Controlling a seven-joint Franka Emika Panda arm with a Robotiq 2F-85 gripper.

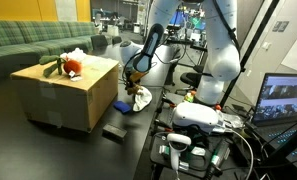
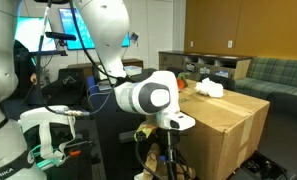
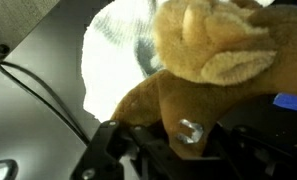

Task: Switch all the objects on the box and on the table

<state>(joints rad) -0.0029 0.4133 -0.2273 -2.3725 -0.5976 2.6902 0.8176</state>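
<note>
Table [image 1: 88,150]: one, dark and smooth, widest thing in frame. Bare grey patch of it also in the wrist view.
Green sofa [image 1: 28,45]: one, behind the box, seen in both exterior views.
Cardboard box [image 1: 63,95]: one, tan, standing on the table. Front and top in one exterior view, a long side and top [image 2: 228,120] in the other.
Robot arm [image 2: 148,97]: one, white, bent down beside the box. Fills the foreground in that exterior view and hides most of the table items there.
White gear with cables [image 1: 193,118]: one cluster, beside the table.
Laptop [image 1: 285,98]: one, screen lit, in one exterior view only.

On the box, two items:
- red-and-green plush [image 1: 70,68], one. Only a small orange-red shape in the exterior view taken from behind the arm.
- box-top white cloth [image 1: 76,53], one, also seen at [image 2: 208,88].

On the table, four items:
- brown toy [image 3: 213,45], one, close-up in the wrist view. From outside, only a small pale-and-brown heap under the gripper.
- table white cloth [image 3: 113,55], one, lying under and beside the brown toy.
- blue item [image 1: 121,106], one, just beside that heap. Only a sliver at the wrist view's edge.
- flat black block [image 1: 114,131], one, nearer the camera, apart from the rest. Exterior view only.

Gripper [image 3: 188,135]: one, low over the table next to the box. Jaws closed almost fully, pinching a lower fold of the brown toy, as the wrist view shows.
</note>
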